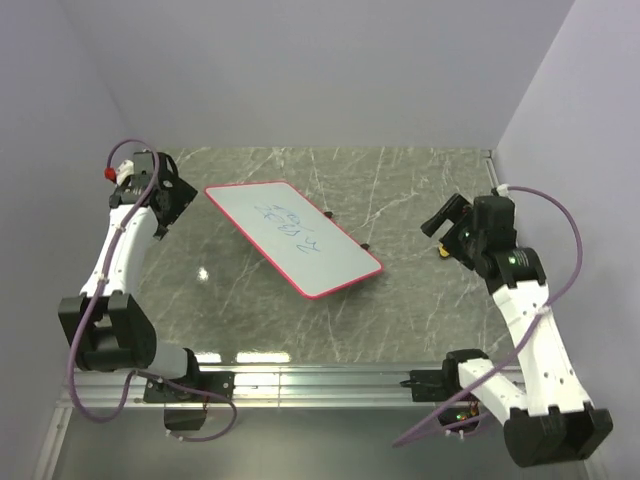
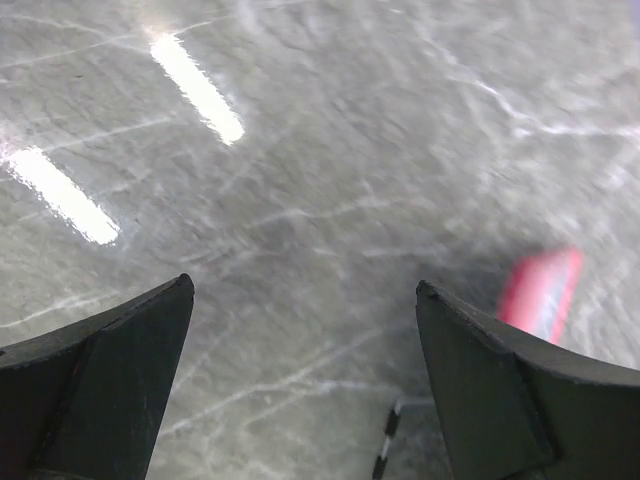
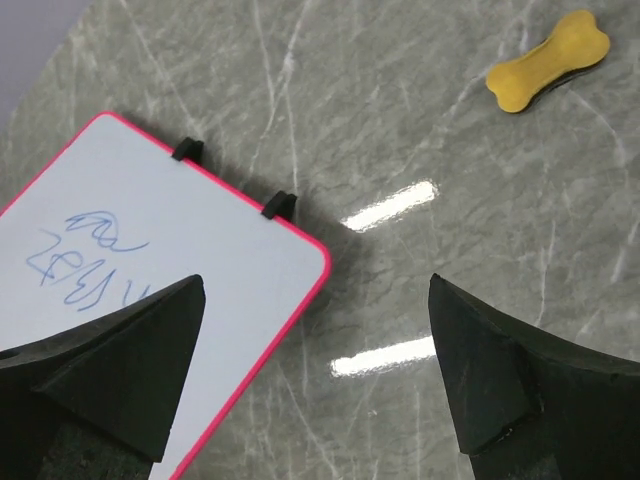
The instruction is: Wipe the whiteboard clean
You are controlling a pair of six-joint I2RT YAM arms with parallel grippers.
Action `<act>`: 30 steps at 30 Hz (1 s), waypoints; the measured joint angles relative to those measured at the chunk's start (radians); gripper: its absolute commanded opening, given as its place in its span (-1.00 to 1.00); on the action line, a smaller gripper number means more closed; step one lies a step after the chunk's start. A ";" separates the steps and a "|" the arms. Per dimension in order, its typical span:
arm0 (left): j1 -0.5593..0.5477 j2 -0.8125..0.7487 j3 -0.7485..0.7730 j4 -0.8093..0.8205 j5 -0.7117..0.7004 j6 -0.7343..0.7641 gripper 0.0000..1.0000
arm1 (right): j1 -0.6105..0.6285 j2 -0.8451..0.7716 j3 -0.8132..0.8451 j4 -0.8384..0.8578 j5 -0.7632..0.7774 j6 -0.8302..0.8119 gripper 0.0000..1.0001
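Note:
The whiteboard (image 1: 292,236) lies flat mid-table, white with a red-pink rim and blue scribbles (image 1: 290,224). My left gripper (image 1: 178,193) hovers just left of its far-left corner, open and empty. In the left wrist view the gripper (image 2: 302,285) is over bare table, with a blurred bit of red rim (image 2: 540,290) at right. My right gripper (image 1: 446,213) hovers right of the board, open and empty. The right wrist view shows this gripper (image 3: 316,282) above the whiteboard's corner (image 3: 150,250), its scribbles (image 3: 85,260) and two black feet (image 3: 280,204).
A yellow bone-shaped object (image 3: 548,47) lies on the table to the right of the board; it peeks out under the right gripper in the top view (image 1: 441,250). A thin black-and-white striped thing (image 2: 385,450) lies under the left gripper. Walls close in the back and both sides.

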 measured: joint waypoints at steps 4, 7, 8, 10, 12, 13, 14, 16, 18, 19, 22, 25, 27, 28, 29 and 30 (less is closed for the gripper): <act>-0.027 -0.081 0.020 -0.026 0.025 0.018 0.99 | -0.014 0.156 0.121 -0.078 0.019 -0.002 0.99; -0.056 -0.141 0.032 -0.028 0.039 0.037 0.99 | -0.064 0.371 0.288 -0.129 0.015 0.003 0.93; -0.069 -0.161 0.032 -0.027 0.047 0.043 0.99 | -0.097 0.447 0.327 -0.128 -0.003 0.009 0.91; -0.100 -0.205 0.032 -0.027 0.061 0.062 0.99 | -0.158 0.547 0.347 -0.126 -0.027 0.032 0.86; -0.124 -0.250 0.027 -0.020 0.095 0.079 0.99 | -0.235 0.651 0.345 -0.141 -0.049 0.064 0.82; -0.129 -0.274 0.021 -0.014 0.115 0.088 0.99 | -0.271 0.703 0.342 -0.152 -0.052 0.082 0.82; -0.132 -0.294 0.013 -0.009 0.132 0.095 0.99 | -0.294 0.734 0.341 -0.160 -0.053 0.093 0.81; -0.140 -0.328 -0.005 0.000 0.155 0.105 0.99 | -0.329 0.793 0.339 -0.183 -0.047 0.117 0.79; -0.152 -0.346 -0.014 -0.001 0.175 0.115 0.99 | -0.337 0.826 0.339 -0.197 -0.038 0.132 0.79; -0.159 -0.346 -0.015 0.000 0.182 0.120 0.99 | -0.336 0.834 0.342 -0.202 -0.034 0.136 0.79; -0.194 -0.333 -0.013 -0.001 0.191 0.136 0.96 | -0.332 0.881 0.386 -0.233 -0.004 0.139 0.78; -0.220 -0.308 0.003 -0.002 0.200 0.149 0.95 | -0.330 0.940 0.438 -0.238 0.019 0.146 0.75; -0.228 -0.291 0.018 0.000 0.208 0.152 0.94 | -0.330 0.969 0.447 -0.237 0.034 0.155 0.75; -0.231 -0.283 0.026 0.000 0.212 0.152 0.93 | -0.330 0.982 0.447 -0.243 0.043 0.160 0.75; -0.231 -0.278 0.031 0.003 0.216 0.152 0.93 | -0.330 0.994 0.448 -0.247 0.048 0.164 0.75; -0.232 -0.274 0.035 0.005 0.218 0.153 0.93 | -0.330 1.010 0.448 -0.249 0.053 0.169 0.74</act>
